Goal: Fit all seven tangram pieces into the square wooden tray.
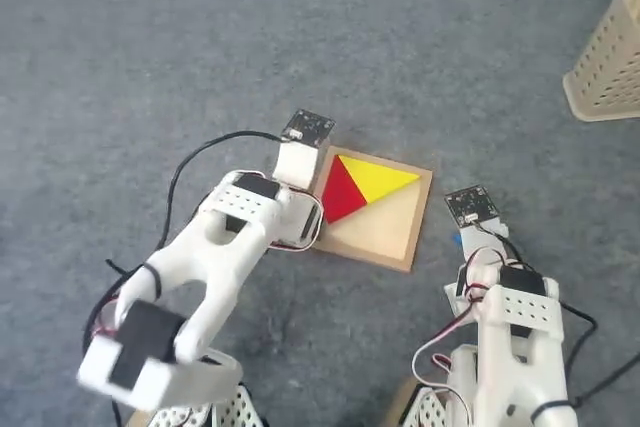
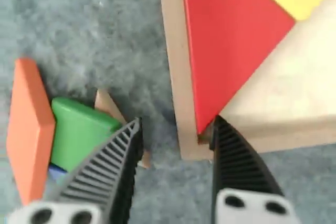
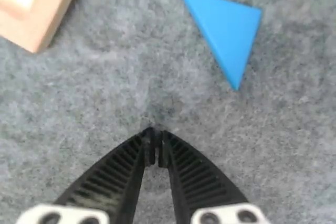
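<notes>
Jaws of the left gripper [image 2: 177,123] are spread across the left rim of the square wooden tray [image 1: 400,247], one tip by a corner of the red triangle [image 1: 342,192], against which a yellow triangle [image 1: 380,179] is seated. An orange piece [image 2: 29,135] and a green piece [image 2: 79,129] are seen outside that rim. The right gripper [image 3: 156,130] is held shut, empty, over carpet [image 3: 79,103] near a blue triangle [image 3: 226,27]

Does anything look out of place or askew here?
Nothing damaged. The orange piece and green piece sit bunched together on the carpet beside the tray, and the open left gripper straddles the tray's corner rim.
</notes>
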{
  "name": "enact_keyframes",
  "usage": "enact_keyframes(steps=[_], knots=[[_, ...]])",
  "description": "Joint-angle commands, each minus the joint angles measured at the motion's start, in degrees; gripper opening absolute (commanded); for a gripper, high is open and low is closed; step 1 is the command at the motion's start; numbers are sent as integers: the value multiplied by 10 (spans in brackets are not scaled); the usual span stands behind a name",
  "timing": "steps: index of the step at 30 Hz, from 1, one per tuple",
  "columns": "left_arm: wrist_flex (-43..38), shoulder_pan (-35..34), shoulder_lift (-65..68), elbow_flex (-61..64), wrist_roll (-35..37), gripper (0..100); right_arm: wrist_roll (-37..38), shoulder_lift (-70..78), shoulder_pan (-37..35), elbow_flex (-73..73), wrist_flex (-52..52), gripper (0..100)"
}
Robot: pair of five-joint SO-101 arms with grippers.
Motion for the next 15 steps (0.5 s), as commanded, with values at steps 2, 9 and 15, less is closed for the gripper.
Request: enact_keyframes(steps=[2,9,15], knots=[[21,-3,-138,11,6,197,-36,-6,4,-96,12,39],[33,-11,-280,68,7,198,-79,-5,-102,-236,109,39],[29,-142,-380,108,18,198,-171,79,-172,-311,82,39]])
